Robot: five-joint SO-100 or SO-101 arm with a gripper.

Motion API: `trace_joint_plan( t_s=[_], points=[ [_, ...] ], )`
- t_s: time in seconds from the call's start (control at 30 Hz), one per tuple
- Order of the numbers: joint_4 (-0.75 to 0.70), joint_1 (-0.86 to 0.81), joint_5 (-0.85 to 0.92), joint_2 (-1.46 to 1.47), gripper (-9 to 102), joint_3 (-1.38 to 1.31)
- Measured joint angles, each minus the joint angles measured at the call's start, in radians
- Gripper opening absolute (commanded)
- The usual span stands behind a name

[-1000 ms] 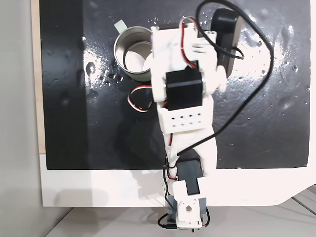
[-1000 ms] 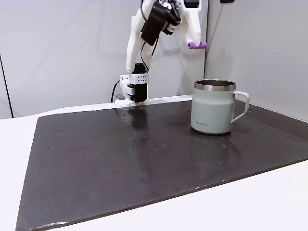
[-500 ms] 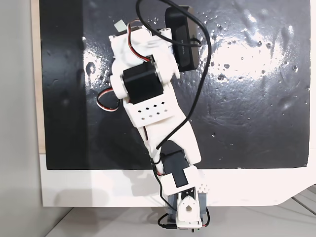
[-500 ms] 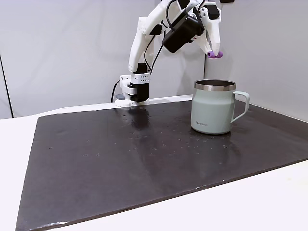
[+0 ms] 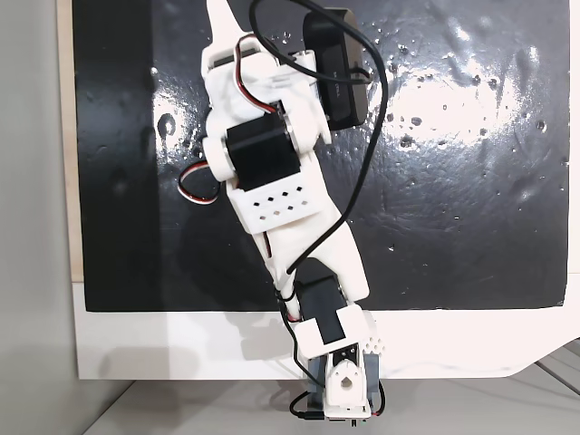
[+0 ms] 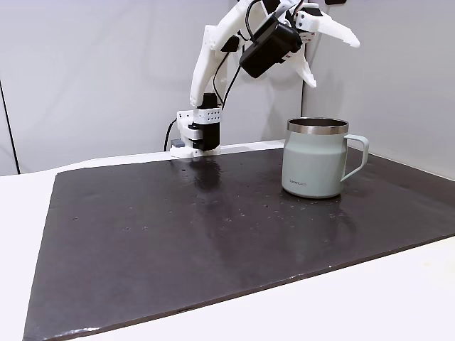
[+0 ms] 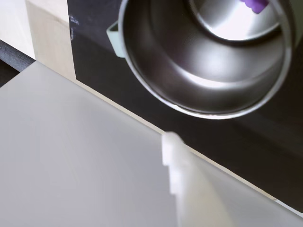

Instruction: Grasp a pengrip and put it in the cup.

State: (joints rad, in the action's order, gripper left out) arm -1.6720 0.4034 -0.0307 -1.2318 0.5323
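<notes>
Change: half a second ago the jaws pinched the pengrip above the cup; now they are spread and nothing is between them.
Jaws: the gripper (image 6: pixel 321 48) hangs wide open at the top of the side fixed view, one finger (image 6: pixel 337 30) pointing right, the other pointing down toward the cup (image 6: pixel 318 168).
Pengrip: the pengrip (image 7: pixel 256 4) shows at the top edge of the wrist view, purple, inside the cup over its pale bottom; I cannot tell if it is falling or already lying there.
Cup: upright on the black mat (image 6: pixel 213 234), right of centre in the side fixed view, handle to the right.
Risk: the soft pengrip could bounce, but the walls look deep, so I judge this unlikely.
Risk: if the arm (image 5: pixel 272 172) drops while pulling back, the lower finger could hit the rim and tip the cup.
</notes>
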Motion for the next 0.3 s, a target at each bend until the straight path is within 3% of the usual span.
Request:
trace_joint_plan(
  t_s=[0.3],
  points=[
    [0.0, -0.002, 0.003, 0.0, 42, 0.0]
  ],
)
